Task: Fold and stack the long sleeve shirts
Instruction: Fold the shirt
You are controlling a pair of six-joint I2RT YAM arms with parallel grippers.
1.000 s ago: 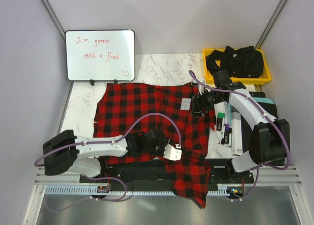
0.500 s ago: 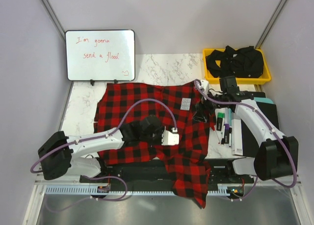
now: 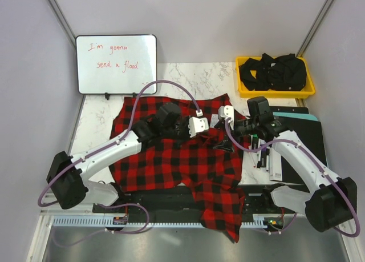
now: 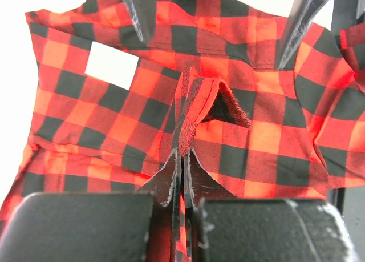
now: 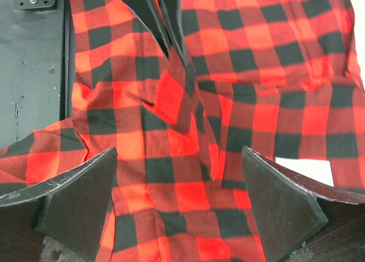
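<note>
A red-and-black checked long sleeve shirt (image 3: 171, 159) lies spread over the middle of the table, and one part hangs over the near edge. My left gripper (image 3: 195, 136) is shut on a hemmed fold of the shirt (image 4: 197, 99), lifted near the shirt's right side; the pinch shows in the left wrist view (image 4: 183, 159). My right gripper (image 3: 228, 137) faces it at close range, open, with only checked cloth (image 5: 256, 62) below its fingers (image 5: 179, 150). The right wrist view shows the left gripper's shut fingertips (image 5: 168, 28) on the cloth. A white label (image 4: 111, 65) shows on the shirt.
A whiteboard (image 3: 116, 64) stands at the back left. At the back right, black garments fill a yellow bin (image 3: 274, 95). Markers (image 3: 261, 150) and dark folders (image 3: 302, 131) lie right of the shirt. A black mat (image 3: 171, 196) sits along the near edge.
The left gripper moved away from me and shut on the shirt's edge. The right gripper opened wide and swung forward to face the left one.
</note>
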